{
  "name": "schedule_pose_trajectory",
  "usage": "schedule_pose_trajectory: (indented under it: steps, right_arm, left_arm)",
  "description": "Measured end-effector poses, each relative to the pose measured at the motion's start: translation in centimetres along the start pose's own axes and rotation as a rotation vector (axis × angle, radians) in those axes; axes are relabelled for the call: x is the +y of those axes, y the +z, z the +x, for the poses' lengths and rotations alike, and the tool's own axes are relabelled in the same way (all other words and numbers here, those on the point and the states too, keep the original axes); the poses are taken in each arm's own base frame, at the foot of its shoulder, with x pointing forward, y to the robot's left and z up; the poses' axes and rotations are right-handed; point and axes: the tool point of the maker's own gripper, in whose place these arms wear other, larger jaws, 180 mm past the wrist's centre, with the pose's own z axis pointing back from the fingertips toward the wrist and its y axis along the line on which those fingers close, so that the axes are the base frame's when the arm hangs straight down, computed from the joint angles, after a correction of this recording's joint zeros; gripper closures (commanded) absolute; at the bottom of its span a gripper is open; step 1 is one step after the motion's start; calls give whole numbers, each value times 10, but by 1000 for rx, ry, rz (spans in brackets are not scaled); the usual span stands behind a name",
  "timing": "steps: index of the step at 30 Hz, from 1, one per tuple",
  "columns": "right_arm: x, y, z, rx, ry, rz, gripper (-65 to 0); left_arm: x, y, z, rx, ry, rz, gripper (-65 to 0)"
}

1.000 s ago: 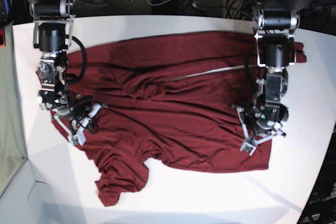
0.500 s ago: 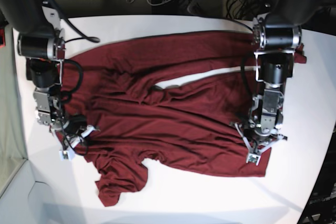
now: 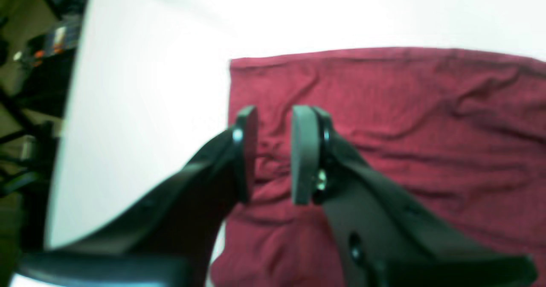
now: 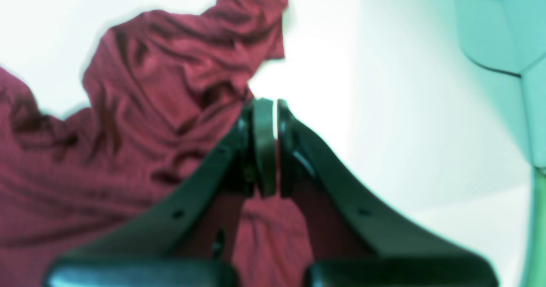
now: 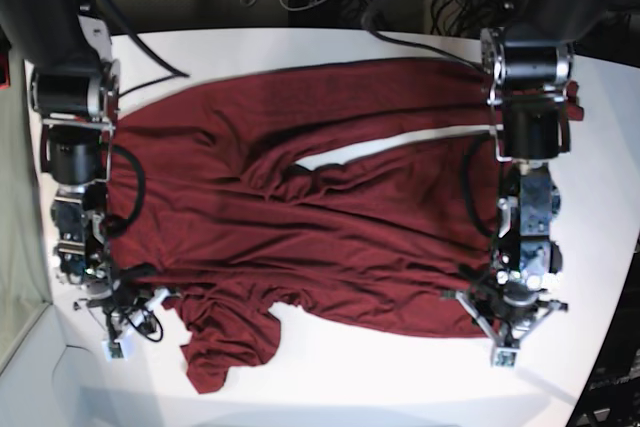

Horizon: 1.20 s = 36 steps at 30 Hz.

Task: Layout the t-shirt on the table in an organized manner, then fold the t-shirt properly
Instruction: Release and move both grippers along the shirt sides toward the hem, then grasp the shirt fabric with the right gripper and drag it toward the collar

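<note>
T-shirt (image 5: 320,217) lies spread across the white table (image 5: 330,377), but it is not yet flat. We see many long wrinkles across the body, and a thin strip of table shows through a fold or gap in the upper part. One sleeve (image 5: 225,342) is bunched near the front edge of the table, with deep creases.

We hold the left pincer (image 3: 275,155) over the corner of the hem. Its jaws stand a little apart, and the maroon cloth shows between them. From the wrist view we cannot tell if they really pinch the cloth or only hover above it.

The right pincer (image 4: 265,148) has its jaws pressed together. It sits at the edge of the shirt beside the bunched sleeve. Cloth passes under it, but we cannot tell if any is caught between the pads.

We judge that the task is in its first part, the laying out. The shirt is roughly open, but the wrinkles and the crumpled sleeve are left to smooth. No fold is made yet, so all of the folding remains.
</note>
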Motion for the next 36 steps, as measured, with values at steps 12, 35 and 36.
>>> schedule_pose_trajectory:
  steps: [12,35,36]
  right_arm:
    - [55,67,-103,224,116,52,-25]
    - [34,90,-149,269,52,4,-24]
    - [34,88,-149,264,47,6,-24]
  left_arm:
    - [-5,58,-136,283,-100,5,-144]
    - [27,29,-181,220,-127,23,-144]
    - [28,28,-180,223,-124,24,-144]
